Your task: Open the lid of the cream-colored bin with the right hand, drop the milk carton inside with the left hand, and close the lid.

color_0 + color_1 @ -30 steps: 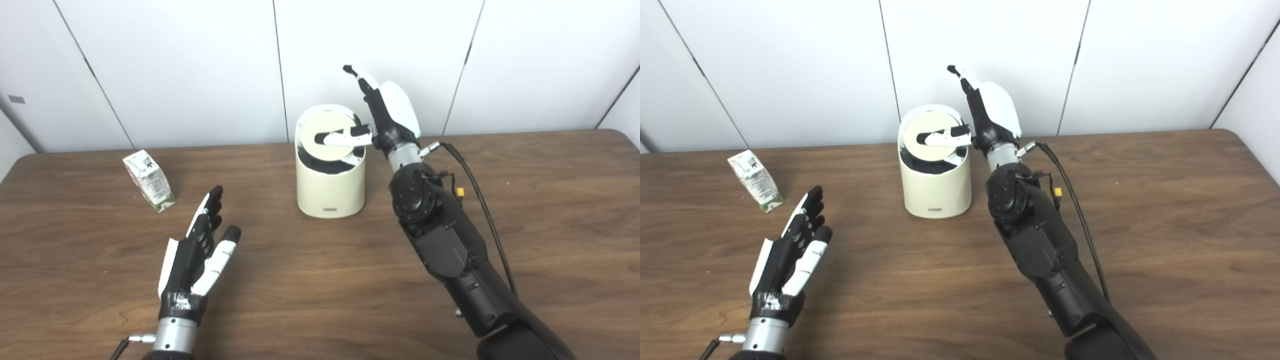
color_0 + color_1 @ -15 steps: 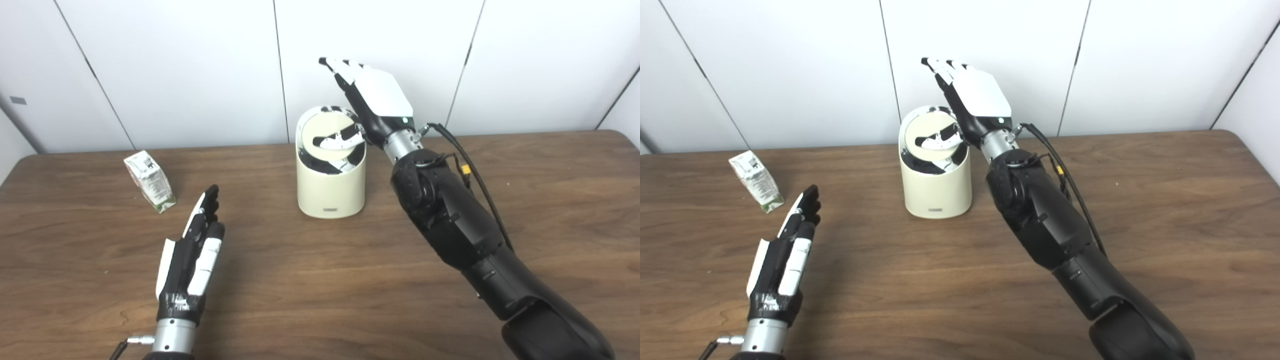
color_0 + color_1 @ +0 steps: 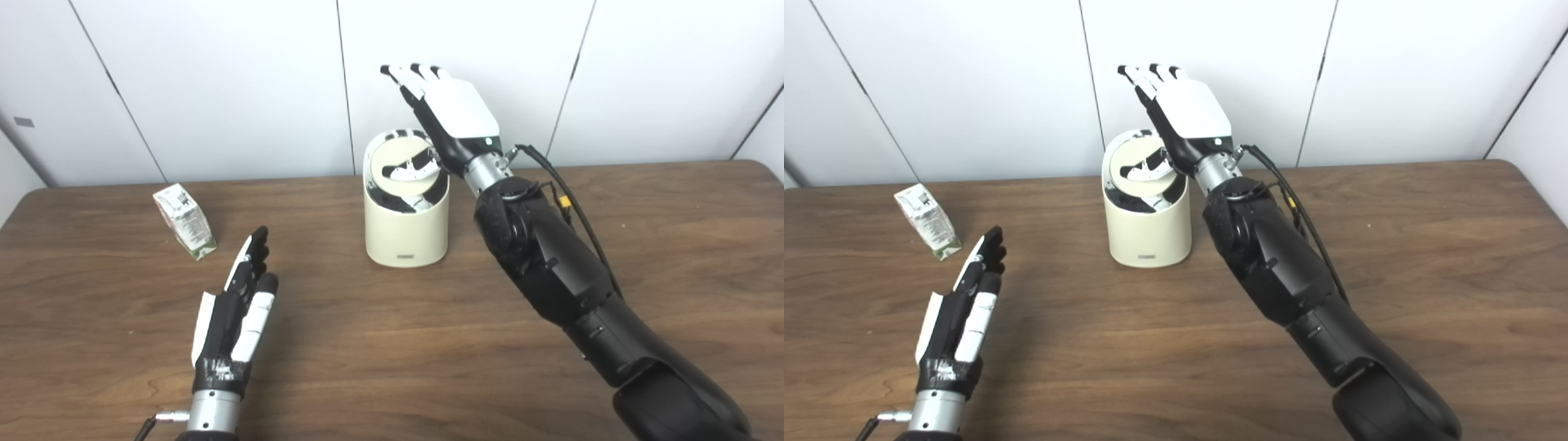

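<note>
The cream-colored bin (image 3: 405,229) stands at the back middle of the table. Its round swing lid (image 3: 401,166) is shut, with a glossy dark rim showing at the front. My right hand (image 3: 450,116) is open above the bin's right rim, fingers pointing up and thumb pressing on the lid. The milk carton (image 3: 184,221), white with green print, lies tilted on the table at the left. My left hand (image 3: 236,312) is open and empty, palm facing sideways above the table, a little in front and right of the carton.
The brown wooden table (image 3: 392,343) runs across the view, with a white panelled wall close behind the bin. A black cable (image 3: 572,211) runs along my right forearm.
My right hand has rolled palm-down and the lid has not moved. My left hand's thumb has drawn in beside the fingers; the carton has not moved.
</note>
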Robot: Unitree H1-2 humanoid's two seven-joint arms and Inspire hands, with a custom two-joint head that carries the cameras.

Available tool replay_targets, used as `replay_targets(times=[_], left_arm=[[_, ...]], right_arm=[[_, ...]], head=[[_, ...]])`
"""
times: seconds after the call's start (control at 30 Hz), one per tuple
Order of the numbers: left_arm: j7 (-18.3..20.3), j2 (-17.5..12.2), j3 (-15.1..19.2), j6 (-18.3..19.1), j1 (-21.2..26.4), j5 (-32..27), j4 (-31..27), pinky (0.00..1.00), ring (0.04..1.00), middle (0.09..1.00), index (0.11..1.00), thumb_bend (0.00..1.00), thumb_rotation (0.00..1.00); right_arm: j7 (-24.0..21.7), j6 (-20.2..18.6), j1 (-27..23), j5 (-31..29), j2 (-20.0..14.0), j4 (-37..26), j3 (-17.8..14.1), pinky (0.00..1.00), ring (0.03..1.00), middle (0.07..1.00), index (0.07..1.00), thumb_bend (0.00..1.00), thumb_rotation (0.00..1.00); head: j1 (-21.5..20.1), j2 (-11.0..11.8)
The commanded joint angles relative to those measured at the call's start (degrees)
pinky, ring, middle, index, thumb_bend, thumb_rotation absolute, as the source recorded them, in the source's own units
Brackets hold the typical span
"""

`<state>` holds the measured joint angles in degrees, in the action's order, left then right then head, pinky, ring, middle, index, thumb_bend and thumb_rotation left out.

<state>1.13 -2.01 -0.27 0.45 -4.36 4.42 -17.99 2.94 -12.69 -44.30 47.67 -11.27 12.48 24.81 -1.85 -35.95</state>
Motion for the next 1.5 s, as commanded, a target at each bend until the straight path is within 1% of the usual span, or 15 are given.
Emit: replay_targets(times=[0.0,0.07,0.13,0.2,0.27,0.3,0.4,0.53,0.7,0.83,0.97,1.1,1.2,1.33,1.47], left_arm=[[-0.08,-0.41,-0.23,-3.47,1.76,0.47,-1.27,1.0,0.981,0.987,1.0,0.73,0.86],[-0.23,-0.35,-0.31,-3.67,1.74,0.72,-1.25,1.0,0.976,0.986,1.0,0.73,0.86],[-0.25,-0.29,-0.37,-4.01,1.68,0.73,-1.16,0.99,0.974,0.985,1.0,0.73,0.86],[0.04,-0.42,-0.56,-4.47,1.65,0.53,-1.01,0.99,0.973,0.986,1.0,0.73,0.85],[0.41,-0.66,-0.72,-4.58,1.65,0.22,-1.0,0.99,0.981,0.994,1.0,0.72,0.86],[0.48,-0.73,-0.75,-4.63,1.67,0.1,-1.01,0.99,0.982,0.995,1.0,0.72,0.85],[0.3,-0.86,-0.73,-4.81,1.75,0.12,-1.15,1.0,0.984,0.994,1.0,0.69,0.85],[-0.28,-0.7,-0.38,-5.1,1.8,0.3,-0.89,1.0,0.978,0.99,0.996,0.69,0.85],[-0.34,-0.8,-0.52,-5.08,1.66,0.96,-0.64,0.98,0.971,0.981,0.988,0.7,0.86],[-0.33,-0.85,-0.41,-5.13,1.66,0.66,-0.24,0.97,0.971,0.981,0.986,0.7,0.85],[-0.14,-1.01,-0.35,-4.66,1.64,0.44,-0.17,0.97,0.974,0.982,0.987,0.7,0.85],[-0.16,-0.99,-0.48,-4.77,1.57,0.53,-0.12,0.97,0.971,0.98,0.986,0.7,0.85],[-0.2,-0.95,-0.57,-4.96,1.53,0.62,0.08,0.97,0.973,0.978,0.982,0.71,0.84],[-0.2,-0.74,-0.67,-4.78,1.65,0.48,0.12,0.97,0.974,0.978,0.98,0.71,0.84],[0.27,-1.01,-0.89,-4.96,1.67,0.03,0.33,1.0,0.988,0.986,0.988,0.71,0.83]], right_arm=[[-0.71,0.33,-0.67,0.83,-1.28,0.92,-0.6,0.97,0.967,0.926,0.942,1.0,0.14],[-0.76,0.49,-0.12,-1.18,-0.62,0.37,-1.94,0.97,0.962,0.924,0.944,1.0,0.15],[-0.22,0.79,0.9,-7.33,1.87,-0.81,-6.19,0.98,0.963,0.922,0.937,0.99,0.2],[0.12,-0.32,1.57,-14.31,5.33,-2.87,-11.65,0.89,0.929,0.91,0.925,0.96,0.27],[-0.2,-1.14,1.75,-18.65,7.72,-4.45,-15.45,0.78,0.885,0.907,0.922,0.91,0.28],[-0.41,-2.29,1.94,-21.65,9.28,-5.91,-17.98,0.76,0.879,0.907,0.921,0.9,0.28],[-1.33,-7.39,2.36,-28.67,12.75,-10.13,-23.45,0.81,0.902,0.907,0.922,0.78,0.33],[-2.72,-12.99,2.43,-36.45,15.34,-14.21,-28.28,0.85,0.916,0.919,0.935,0.63,0.3],[-2.43,-14.15,3.21,-39.76,16.05,-16.23,-30.68,0.96,0.932,0.916,0.932,0.53,0.32],[-2.49,-14.22,4.28,-39.98,15.45,-17.15,-30.95,0.98,0.941,0.924,0.923,0.54,0.34],[-3.41,-14.21,5.43,-36.96,13.83,-18.11,-28.97,0.95,0.926,0.912,0.916,0.6,0.32],[-2.68,-13.89,5.67,-32.41,11.08,-17.59,-24.82,0.89,0.909,0.887,0.898,0.71,0.3],[-2.75,-13.6,5.53,-28.99,8.7,-17.05,-21.42,0.8,0.888,0.893,0.895,0.82,0.29],[-2.15,-10.5,5.3,-22.74,4.91,-14.62,-15.58,0.76,0.877,0.901,0.912,0.93,0.22],[-1.83,-10.26,5.06,-15.98,2.54,-12.24,-10.47,0.77,0.886,0.92,0.936,1.0,0.25]], head=[[0.01,-0.02],[0.13,0.0],[0.19,0.01],[0.19,0.01],[0.1,-0.11],[0.0,-0.2],[-0.18,-0.44],[-0.36,-0.71],[-0.63,-0.84],[-0.81,-0.96],[-0.9,-1.02],[-0.93,-0.99],[-1.02,-1.01],[-0.9,-0.86],[-0.84,-0.75]])
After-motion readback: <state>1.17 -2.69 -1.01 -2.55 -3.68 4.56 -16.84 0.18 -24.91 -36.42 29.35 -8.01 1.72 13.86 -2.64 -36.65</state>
